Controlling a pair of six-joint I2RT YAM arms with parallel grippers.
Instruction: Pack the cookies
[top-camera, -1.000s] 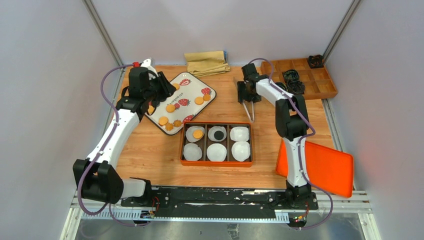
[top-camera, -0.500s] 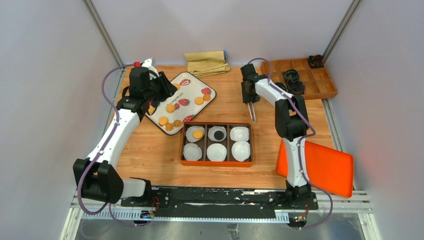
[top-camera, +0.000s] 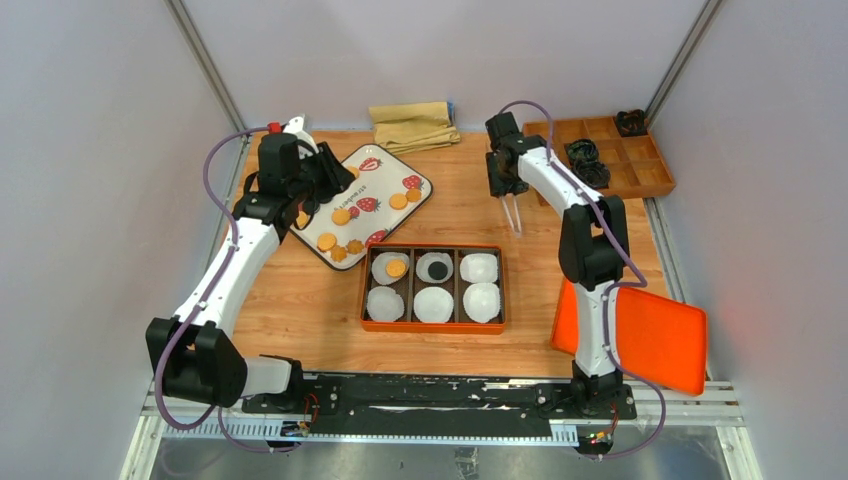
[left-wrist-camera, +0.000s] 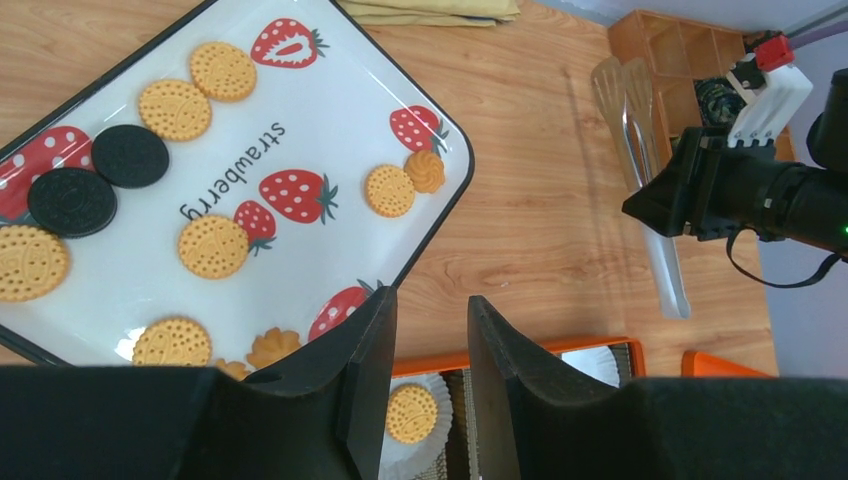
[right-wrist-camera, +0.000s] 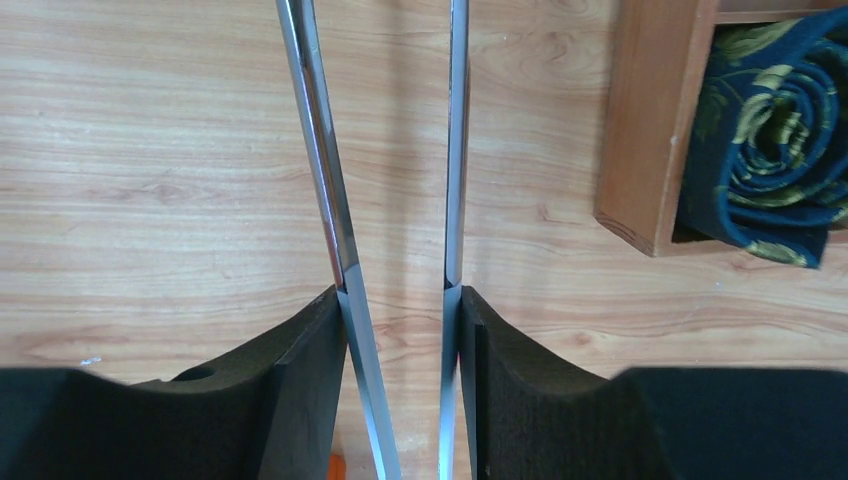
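Several golden cookies (left-wrist-camera: 212, 246) and two black ones (left-wrist-camera: 71, 201) lie on a white strawberry-print plate (left-wrist-camera: 330, 130), also seen from above (top-camera: 390, 172). An orange box (top-camera: 433, 328) holds six white paper cups. One cup has a golden cookie (top-camera: 396, 268), also in the left wrist view (left-wrist-camera: 411, 413). Another has a black cookie (top-camera: 436, 270). My left gripper (left-wrist-camera: 430, 305) hovers over the plate's back left edge, jaws slightly apart and empty. My right gripper (right-wrist-camera: 400, 300) is shut on metal tongs (right-wrist-camera: 320, 150) above the bare wood at the back (top-camera: 514, 214).
A folded tan cloth (top-camera: 413, 126) lies at the back. A wooden compartment tray (top-camera: 600, 150) with dark rolled items (right-wrist-camera: 770, 150) sits at the back right, close to the tongs. An orange lid (top-camera: 650, 340) rests by the right arm's base.
My right gripper has carried the tongs upward. The left arm has not moved.
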